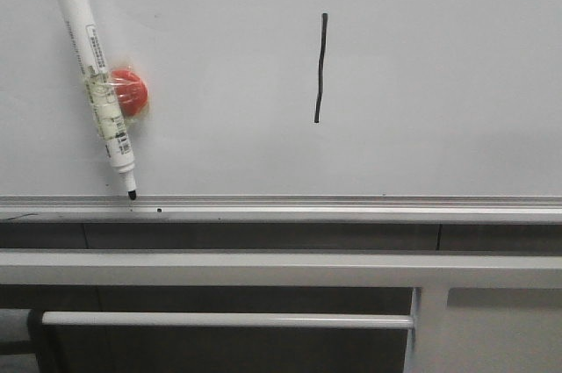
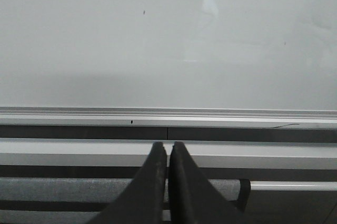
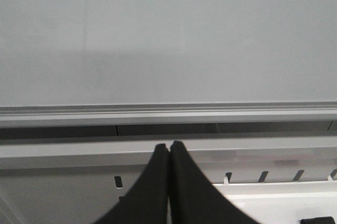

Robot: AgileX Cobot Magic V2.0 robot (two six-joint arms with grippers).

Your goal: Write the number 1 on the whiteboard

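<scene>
Near whiteboard [image 1: 439,83] centre: number 1 [image 1: 320,68]; marker pen [image 1: 95,83] by left edge. Left claw [image 2: 168,150], right claw [image 3: 169,149]: both together, empty.

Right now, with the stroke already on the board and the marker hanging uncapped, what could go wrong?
1. The marker pen hangs tilted from the red magnet, its bare tip on the tray rail; it may slip off or leave ink there.
2. The number 1 could smear if anything brushes the whiteboard.
3. The left gripper and right gripper are shut and must open before regrasping.
</scene>
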